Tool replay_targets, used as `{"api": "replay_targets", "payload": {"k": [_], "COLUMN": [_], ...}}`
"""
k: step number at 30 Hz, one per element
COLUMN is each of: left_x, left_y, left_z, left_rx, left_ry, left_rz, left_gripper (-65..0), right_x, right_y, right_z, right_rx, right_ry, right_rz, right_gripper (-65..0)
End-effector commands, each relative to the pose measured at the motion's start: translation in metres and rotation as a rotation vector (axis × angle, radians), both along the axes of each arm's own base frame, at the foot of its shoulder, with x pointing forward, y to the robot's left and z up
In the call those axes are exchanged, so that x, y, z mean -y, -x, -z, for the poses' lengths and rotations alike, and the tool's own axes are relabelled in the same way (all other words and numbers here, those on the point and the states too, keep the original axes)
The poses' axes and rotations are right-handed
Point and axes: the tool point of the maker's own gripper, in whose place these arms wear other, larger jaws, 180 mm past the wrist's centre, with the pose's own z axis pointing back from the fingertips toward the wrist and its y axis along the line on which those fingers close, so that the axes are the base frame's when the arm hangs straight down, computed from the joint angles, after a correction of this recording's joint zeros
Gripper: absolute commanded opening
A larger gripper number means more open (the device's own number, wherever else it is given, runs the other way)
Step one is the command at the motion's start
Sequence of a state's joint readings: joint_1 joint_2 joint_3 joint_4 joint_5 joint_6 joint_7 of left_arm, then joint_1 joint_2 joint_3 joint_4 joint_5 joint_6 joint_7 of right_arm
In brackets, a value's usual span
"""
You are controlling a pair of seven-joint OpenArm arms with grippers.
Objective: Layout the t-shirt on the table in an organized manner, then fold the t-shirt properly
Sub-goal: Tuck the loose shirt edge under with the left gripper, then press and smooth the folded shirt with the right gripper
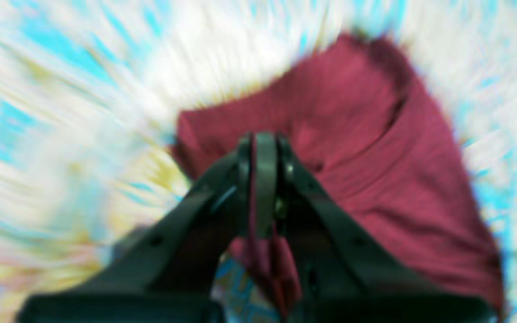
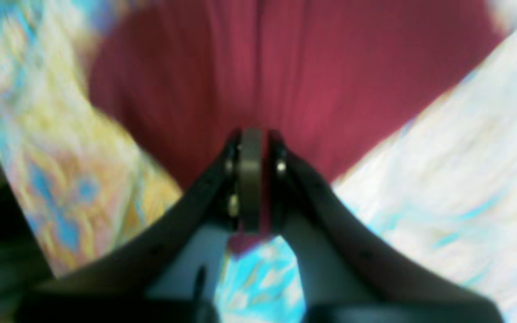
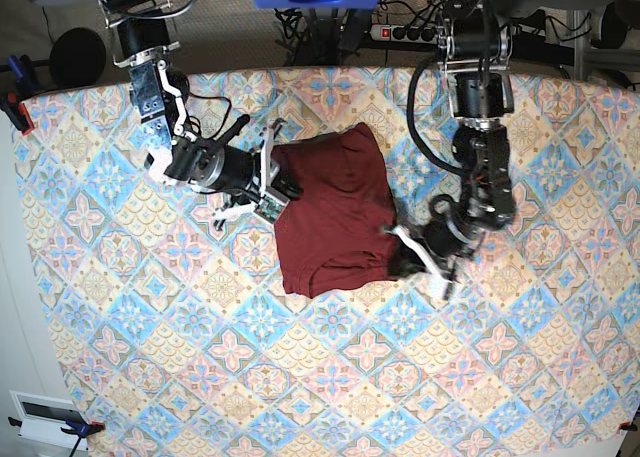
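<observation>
Right gripper (image 3: 272,190): at the left of the base view, jaws pressed together on the left edge of the t-shirt (image 3: 330,207); in the right wrist view, right gripper (image 2: 251,179) has a thin strip of maroon cloth pinched between its pads, the cloth fanning out beyond the tips.
T-shirt: a dark maroon bundle in the upper middle of the counter (image 3: 200,357), folded over into a rough rectangle with a rounded top edge and a hem band along its lower edge; it lies between the two arms.
Left gripper (image 3: 400,252): at the right of the base view, by the lower right corner of the t-shirt; in the left wrist view, left gripper (image 1: 263,179) is clamped on a fold of the t-shirt (image 1: 366,148), with a pleat of maroon hanging down between the fingers.
Counter: covered in a pastel diamond tile cloth of blue, pink and cream; both wrist views are blurred, so the pattern there is smeared.
Back edge: cables and a power strip (image 3: 400,32) beyond the counter.
</observation>
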State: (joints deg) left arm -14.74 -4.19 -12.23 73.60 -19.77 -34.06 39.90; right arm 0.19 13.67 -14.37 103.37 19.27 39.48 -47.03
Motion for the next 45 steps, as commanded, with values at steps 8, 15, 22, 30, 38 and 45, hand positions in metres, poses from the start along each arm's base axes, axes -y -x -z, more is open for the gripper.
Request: {"api": "replay_targets", "payload": {"k": [8,15,22,30,38,45], "left_x": [-0.094,-0.123,-0.144,-0.177,-0.182,-0.182], "left_y": [0.022,0.08,0.123,0.145,0.146,0.144], "left_z": [-0.055,-0.052,-0.046,-0.052,-0.054,-0.055], "left_rx": [0.081,0.057,0.021,0.03,0.033,0.039], "left_ry": [-0.019,-0.159,-0.223,-0.146,-0.147,-0.145], "left_rz": [-0.22,-0.258,-0.315,-0.434,-0.45,-0.451], "left_gripper": [-64.7,-64.7,-64.7,-64.7,-64.7,-64.7], "right_x": [-0.086,-0.139,-0.16,-0.15,-0.126,-0.061], "right_y": [0.019,0.003,-0.016,-0.023,-0.035,-0.066], "right_z": [-0.016,-0.014,-0.001,0.053,0.073,0.082], "right_rx": [-0.03,-0.098,-0.168,-0.309,-0.36,-0.336], "right_ry": [-0.174,-0.24,-0.316,-0.333,-0.364,-0.373], "right_rz": [-0.111,-0.158,-0.131,0.064,0.185,0.372], "right_gripper": [-62.8,-65.0,-65.0,-65.0,-65.0,-65.0]}}
